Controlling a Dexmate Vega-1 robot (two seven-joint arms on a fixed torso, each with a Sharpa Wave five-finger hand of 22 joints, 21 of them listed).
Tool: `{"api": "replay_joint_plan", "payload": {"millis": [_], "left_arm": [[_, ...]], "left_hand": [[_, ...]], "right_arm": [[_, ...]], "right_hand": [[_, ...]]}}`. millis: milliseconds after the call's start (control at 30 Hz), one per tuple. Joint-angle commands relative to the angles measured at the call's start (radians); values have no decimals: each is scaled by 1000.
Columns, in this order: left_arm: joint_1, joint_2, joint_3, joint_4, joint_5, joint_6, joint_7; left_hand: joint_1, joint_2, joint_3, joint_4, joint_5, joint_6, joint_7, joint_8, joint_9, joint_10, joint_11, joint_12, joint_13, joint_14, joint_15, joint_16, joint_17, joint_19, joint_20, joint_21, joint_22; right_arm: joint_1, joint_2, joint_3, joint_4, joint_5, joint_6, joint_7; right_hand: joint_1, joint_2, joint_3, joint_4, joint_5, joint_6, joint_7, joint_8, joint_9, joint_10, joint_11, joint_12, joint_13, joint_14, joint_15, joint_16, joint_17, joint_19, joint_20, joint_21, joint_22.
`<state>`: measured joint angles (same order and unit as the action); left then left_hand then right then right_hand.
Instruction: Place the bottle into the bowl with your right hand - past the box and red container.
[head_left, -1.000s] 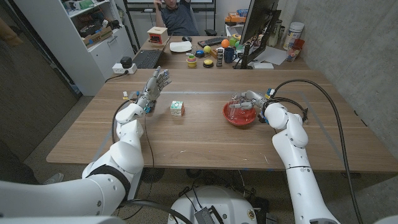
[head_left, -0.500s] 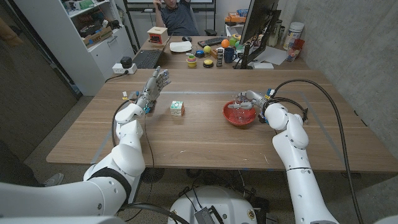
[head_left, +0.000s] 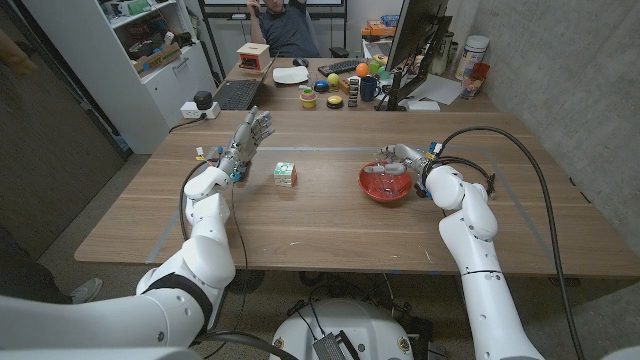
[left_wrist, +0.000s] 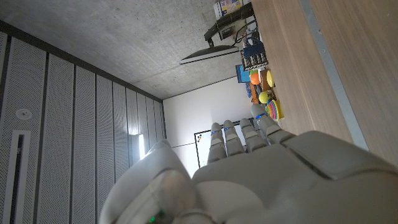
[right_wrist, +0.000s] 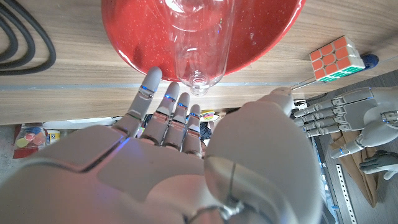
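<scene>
A clear plastic bottle (head_left: 384, 169) lies in the red bowl (head_left: 368, 190) on the right half of the wooden table. In the right wrist view the bottle (right_wrist: 205, 37) rests inside the bowl (right_wrist: 124, 37) with its open neck poking over the rim. My right hand (head_left: 408, 157) sits just behind the bowl; its fingers (right_wrist: 171, 115) are stretched out close to the bottle's neck and grip nothing. My left hand (head_left: 250, 133) is held level over the table's left side, fingers apart and empty.
A colour cube (head_left: 286, 173) stands mid-table, left of the bowl, and shows in the right wrist view too (right_wrist: 336, 58). A black cable (head_left: 520, 150) loops behind my right arm. A cluttered desk (head_left: 340, 85) and a seated person lie beyond the table.
My right hand has opened wider. The bottle stays in the bowl and the left hand has not moved.
</scene>
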<state>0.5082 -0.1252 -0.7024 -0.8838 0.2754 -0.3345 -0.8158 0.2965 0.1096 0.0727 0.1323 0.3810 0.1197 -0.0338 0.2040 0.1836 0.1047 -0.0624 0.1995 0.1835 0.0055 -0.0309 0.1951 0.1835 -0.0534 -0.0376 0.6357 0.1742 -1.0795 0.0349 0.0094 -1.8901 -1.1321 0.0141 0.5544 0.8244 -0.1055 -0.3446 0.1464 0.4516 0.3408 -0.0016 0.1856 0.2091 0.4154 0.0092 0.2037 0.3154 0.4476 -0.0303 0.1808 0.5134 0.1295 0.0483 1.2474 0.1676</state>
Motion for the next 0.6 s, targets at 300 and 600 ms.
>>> {"api": "replay_joint_plan", "payload": {"millis": [300, 600], "left_arm": [[28, -13, 10, -58, -19, 23, -6], [44, -19, 15, -89, -25, 31, -8]], "left_hand": [[-4, 1, -5, 3, 8, -3, 5, -4, 4, 1, 6, 0, 6, 8, -32, -5, 3, 5, -5, -3, 5], [-4, 1, -7, 2, 8, -2, 6, -4, 4, 1, 7, 0, 5, 8, -31, -5, 2, 6, -4, -5, 5]], "right_arm": [[5, 7, 4, -3, 29, 46, -40], [12, 18, -4, -14, 30, 55, -52]], "right_hand": [[-31, 0, 3, 3, 13, 8, 18, 13, 0, -4, 11, 13, -8, -18, 10, 7, -23, -45, 42, -55, -2], [-42, 4, 7, 2, 18, 11, 19, 16, 1, -3, 12, 18, -14, -37, 15, 5, -41, -83, 48, -95, -3]]}}
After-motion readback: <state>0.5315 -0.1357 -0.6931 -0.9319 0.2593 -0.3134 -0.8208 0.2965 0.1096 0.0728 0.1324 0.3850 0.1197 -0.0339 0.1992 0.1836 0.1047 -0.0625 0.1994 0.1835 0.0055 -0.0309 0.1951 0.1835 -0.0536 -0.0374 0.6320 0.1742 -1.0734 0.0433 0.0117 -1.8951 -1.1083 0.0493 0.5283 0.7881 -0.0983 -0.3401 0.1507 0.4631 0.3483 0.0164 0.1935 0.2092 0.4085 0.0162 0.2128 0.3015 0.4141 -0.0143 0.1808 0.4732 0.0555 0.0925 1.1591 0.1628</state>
